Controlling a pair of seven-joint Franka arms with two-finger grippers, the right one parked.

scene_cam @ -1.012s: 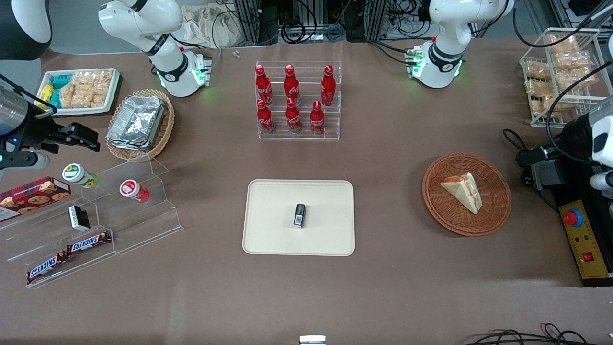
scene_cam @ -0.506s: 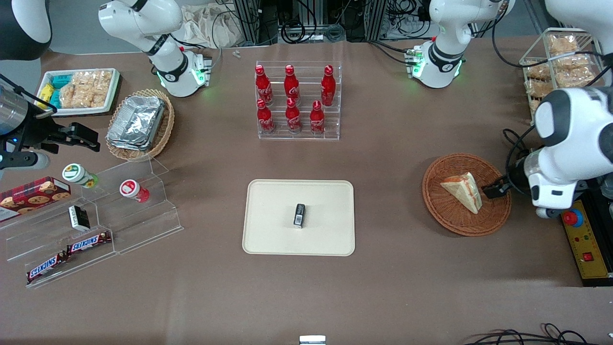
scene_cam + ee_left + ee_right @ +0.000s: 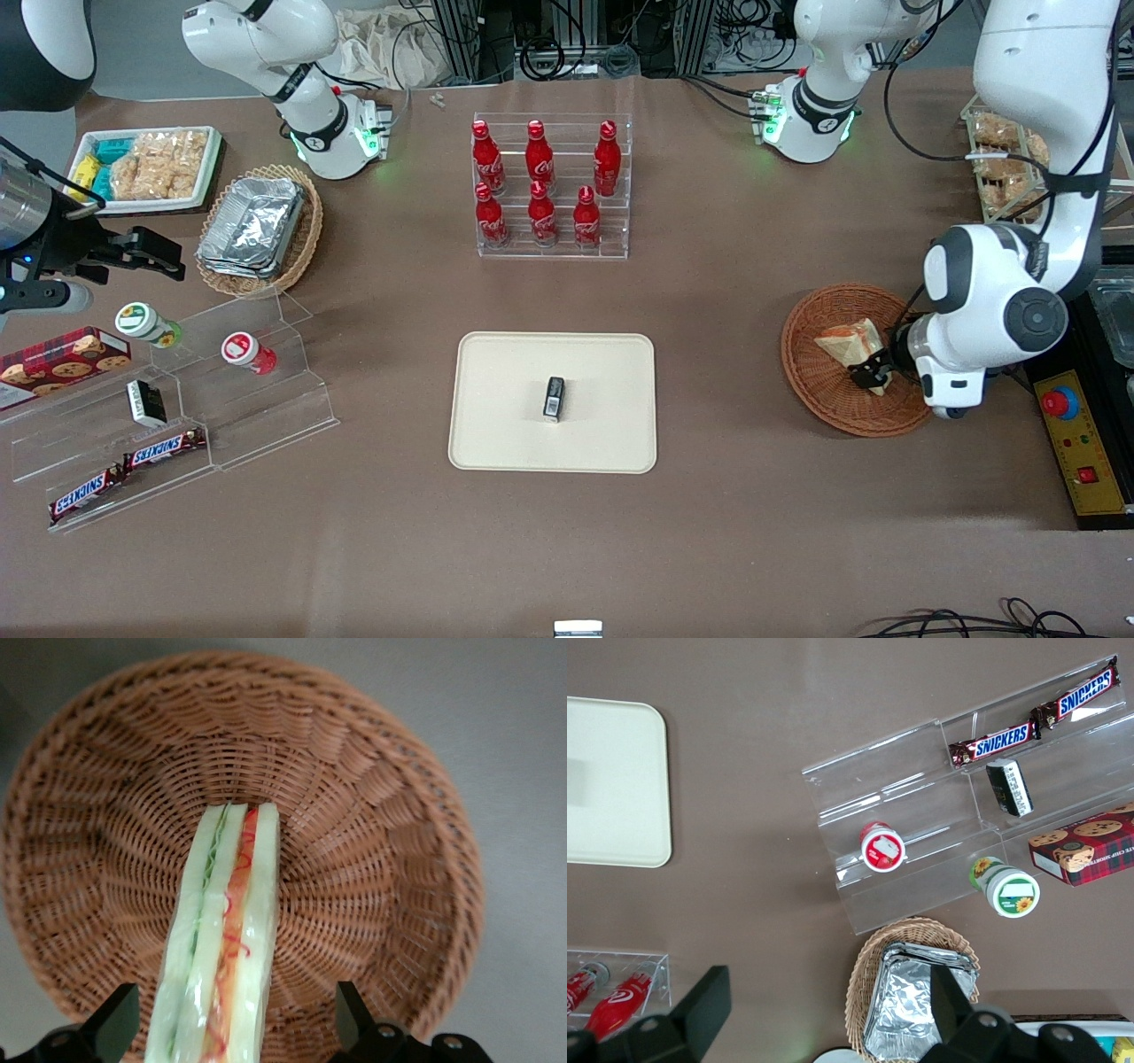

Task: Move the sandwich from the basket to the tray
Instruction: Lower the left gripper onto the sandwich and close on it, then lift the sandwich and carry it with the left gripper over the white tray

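Within the last second the left arm had swung in from the working arm's end of the table, and its gripper (image 3: pixel 870 372) had come down over the basket (image 3: pixel 819 390), where a moment before only the arm's edge showed. In the wrist view the two fingers (image 3: pixel 113 1028) stood spread wide, one on each side of the sandwich (image 3: pixel 223 939), not touching it; nothing was gripped. The sandwich stood on edge in the basket, filling edge up toward the camera, roughly centred on the weave. I judged the reach to be still under way and the closing not yet begun; the lift and carry remained.

The tray (image 3: pixel 505 443) lay well apart from the basket, toward about nine o'clock from it in the front view, flat on the brown table cover (image 3: pixel 726 532). A small dark box (image 3: pixel 554 397) sat at the tray's middle, so free room for the sandwich lay to either side of it. At about twelve o'clock from the tray stood a clear rack of red bottles (image 3: pixel 540 186), well clear of a straight path between basket and tray.
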